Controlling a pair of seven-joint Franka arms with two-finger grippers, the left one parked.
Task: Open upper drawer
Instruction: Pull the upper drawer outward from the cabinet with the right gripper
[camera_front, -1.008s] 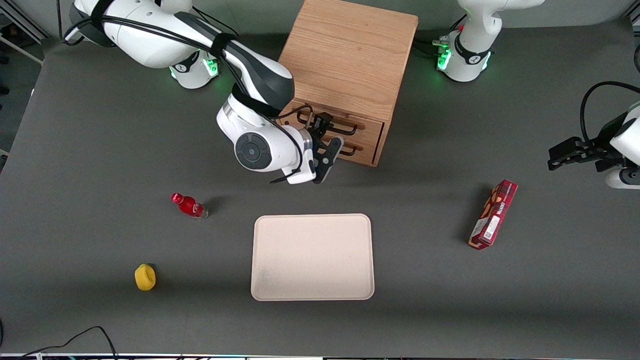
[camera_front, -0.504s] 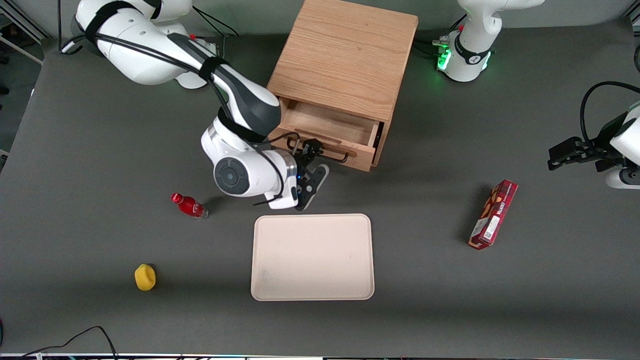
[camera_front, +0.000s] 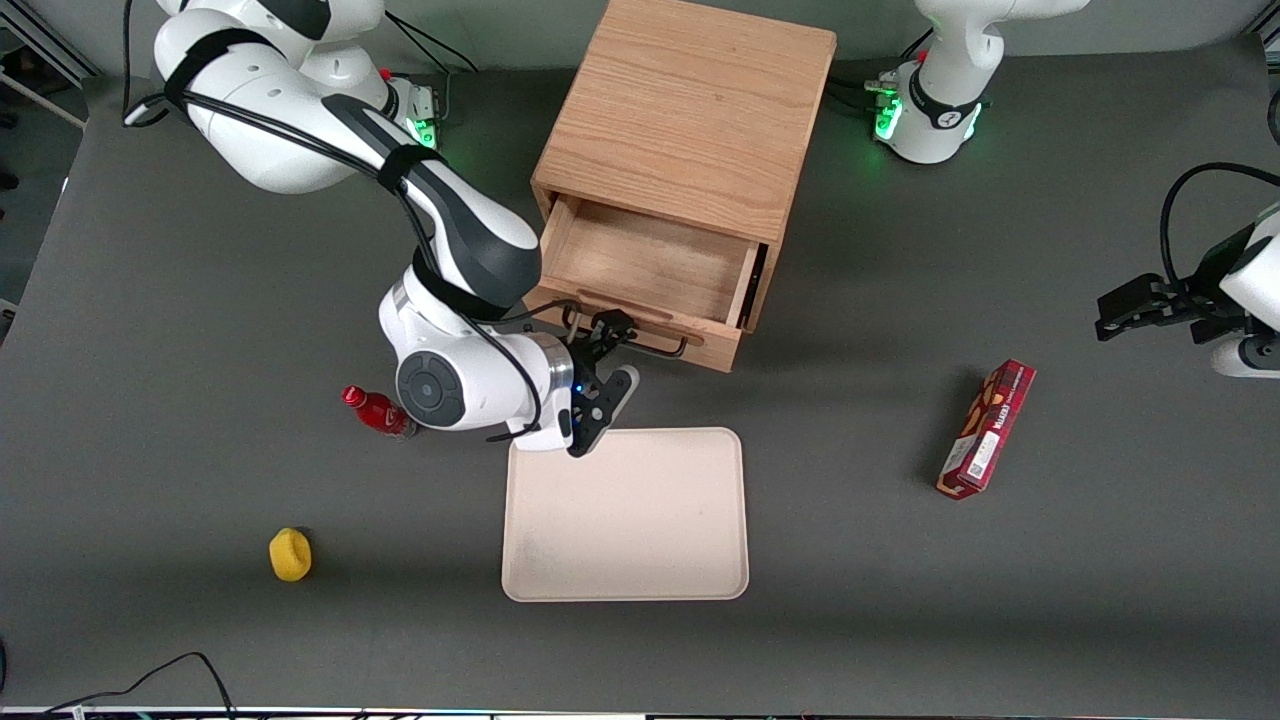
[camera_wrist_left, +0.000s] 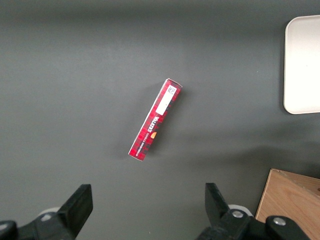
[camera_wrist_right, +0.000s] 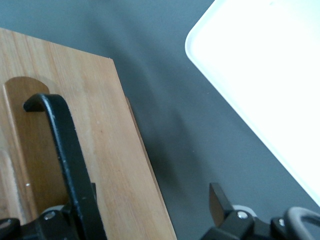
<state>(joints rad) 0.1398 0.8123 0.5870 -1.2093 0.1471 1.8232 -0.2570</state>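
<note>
The light oak cabinet (camera_front: 690, 110) stands at the back middle of the table. Its upper drawer (camera_front: 648, 262) is pulled well out and shows an empty wooden inside. My right gripper (camera_front: 617, 351) is in front of the drawer front, open, with the black wire handle (camera_front: 665, 346) between its fingers and lying against one of them. In the right wrist view the handle (camera_wrist_right: 62, 145) crosses the drawer front (camera_wrist_right: 115, 150), and the gripper (camera_wrist_right: 132, 210) straddles it with its fingers wide apart. The lower drawer is hidden under the open one.
A cream tray (camera_front: 625, 515) lies just nearer the camera than the gripper, also seen in the wrist view (camera_wrist_right: 270, 75). A red bottle (camera_front: 378, 411) lies beside the wrist. A yellow object (camera_front: 290, 554) and a red box (camera_front: 986, 428) lie farther off.
The upper drawer went from closed to pulled well out. My gripper moved toward the camera with the handle, ending near the tray's edge.
</note>
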